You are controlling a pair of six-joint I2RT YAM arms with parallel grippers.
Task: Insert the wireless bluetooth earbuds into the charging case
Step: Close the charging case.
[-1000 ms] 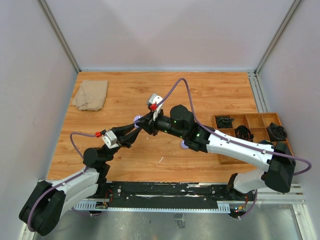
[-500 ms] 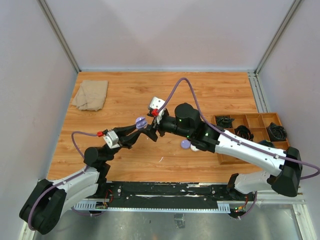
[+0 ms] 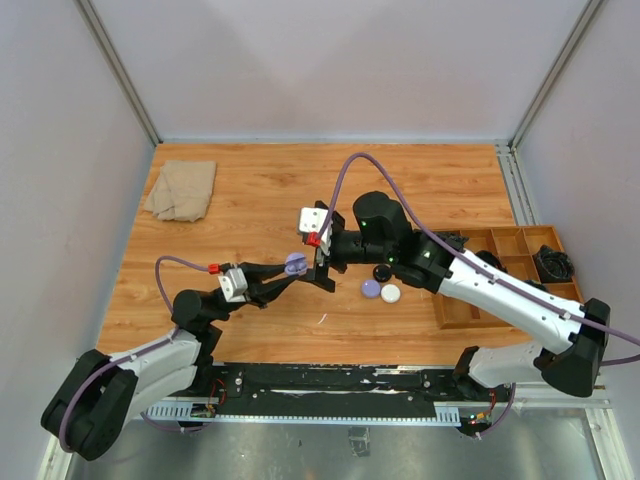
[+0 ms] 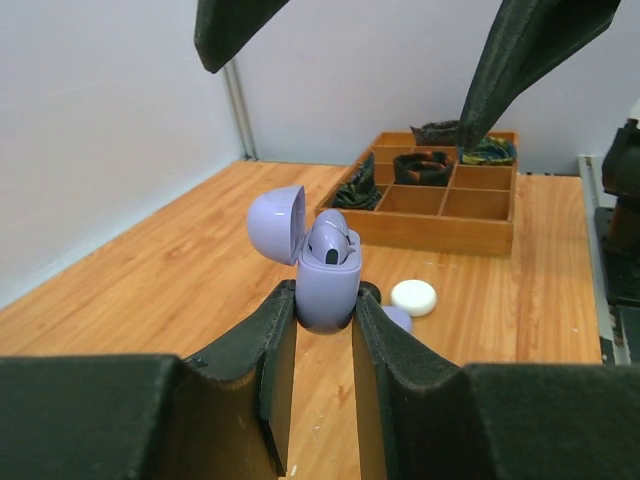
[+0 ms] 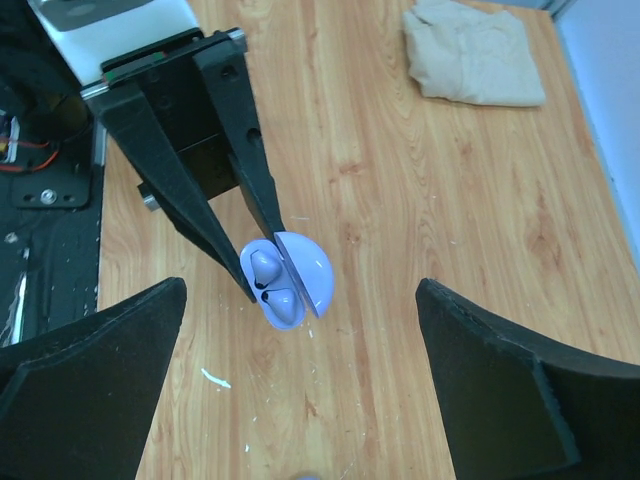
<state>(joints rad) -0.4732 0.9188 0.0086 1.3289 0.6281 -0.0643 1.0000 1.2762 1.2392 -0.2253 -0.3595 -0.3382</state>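
Pale purple rounded plastic charging case (image 4: 325,287) is up off the table, just 8 o'clock of table centre in the top view. It's pinched by its lower half between the L gripper (image 4: 324,312) pads, jaws closed on it. The lid (image 4: 277,225) is hinged open and tipped back. Inside are two pale purple stemmed earbuds (image 5: 266,266), side by side in the wells, w/ dark spots on their faces.

R gripper (image 3: 323,264) hangs right over the case w/ jaws spread wide, holding nothing. Its fingers stand either side of the case, clear of it.

Divided wooden tray (image 3: 512,243) sits at 3 o'clock on the table edge. Black coiled cable bundles (image 3: 487,265) lie in several compartments. From the L wrist view, the near compartments show bare wood.

On the table at approx 4 o'clock from the held case is a cluster of three small round disc cases, near each other:
- purple disc (image 3: 371,289)
- white disc (image 3: 390,293)
- black disc (image 3: 381,272)

Beige folded cloth (image 3: 181,189) lies at 10 o'clock, well apart from everything else.
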